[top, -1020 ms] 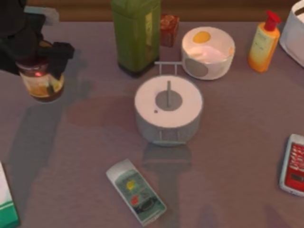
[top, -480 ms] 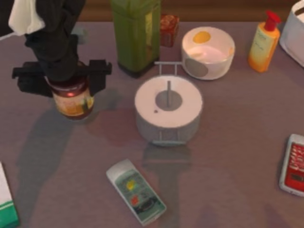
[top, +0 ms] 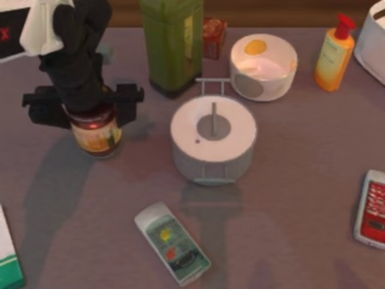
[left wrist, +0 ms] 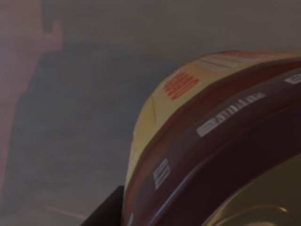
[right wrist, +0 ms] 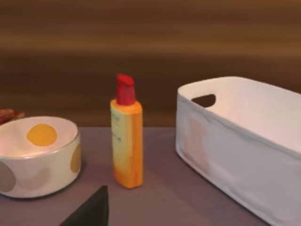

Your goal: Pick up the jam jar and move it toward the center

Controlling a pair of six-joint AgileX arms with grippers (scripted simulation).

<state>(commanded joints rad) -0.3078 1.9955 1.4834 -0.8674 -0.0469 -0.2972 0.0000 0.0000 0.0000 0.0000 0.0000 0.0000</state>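
My left pincer (top: 83, 99) is clamped on the jam jar (top: 96, 133), which hangs upright directly beneath it, at about nine o'clock from the white round container (top: 213, 141) at the table's middle. The centre lies toward three o'clock. My right arm is parked off-table; whether its fingers are open, I cannot tell.

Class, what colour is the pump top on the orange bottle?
Red; the pump on the orange bottle shows best in the right wrist view.
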